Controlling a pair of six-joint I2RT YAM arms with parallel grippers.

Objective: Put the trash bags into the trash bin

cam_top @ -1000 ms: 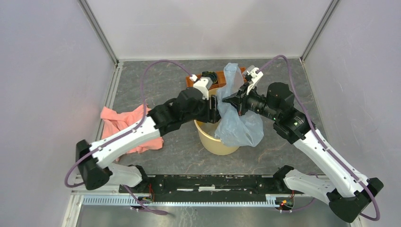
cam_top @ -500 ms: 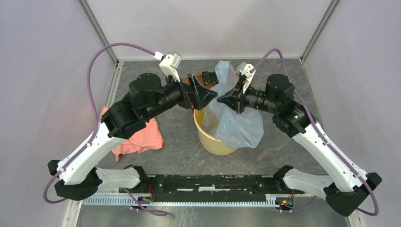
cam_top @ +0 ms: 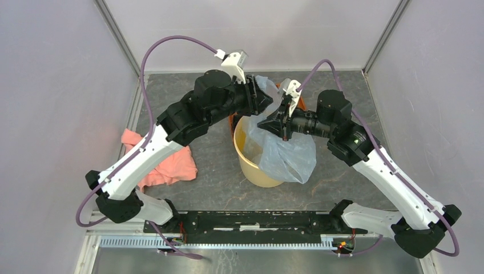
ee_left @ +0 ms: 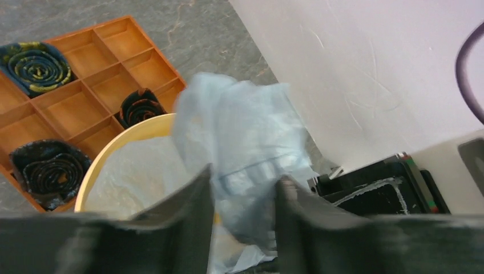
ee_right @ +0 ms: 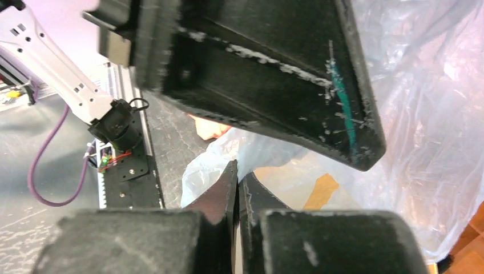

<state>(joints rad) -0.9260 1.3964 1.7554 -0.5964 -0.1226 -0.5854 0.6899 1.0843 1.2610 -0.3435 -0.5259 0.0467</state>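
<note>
The pale blue trash bag [cam_top: 285, 157] hangs partly inside the yellow-tan trash bin [cam_top: 251, 168] and drapes over its right rim. My right gripper [cam_top: 269, 123] is shut on a fold of the bag above the bin; in the right wrist view [ee_right: 237, 177] its jaws are pressed together on the film [ee_right: 411, 142]. My left gripper [cam_top: 261, 100] is at the bag's upper tip. In the left wrist view its open fingers [ee_left: 194, 211] straddle the bunched bag top [ee_left: 240, 125], above the bin's rim [ee_left: 114, 151].
An orange compartmented tray [ee_left: 85, 74] with dark rolled items stands just behind the bin. A salmon-pink cloth [cam_top: 165, 165] lies on the table to the left. The white back wall is close behind the grippers. The left gripper's finger [ee_right: 257, 68] fills the top of the right wrist view.
My left arm has risen above the bin, and its open jaws are now around the bag's top. The right gripper has shifted slightly left, still holding the bag.
</note>
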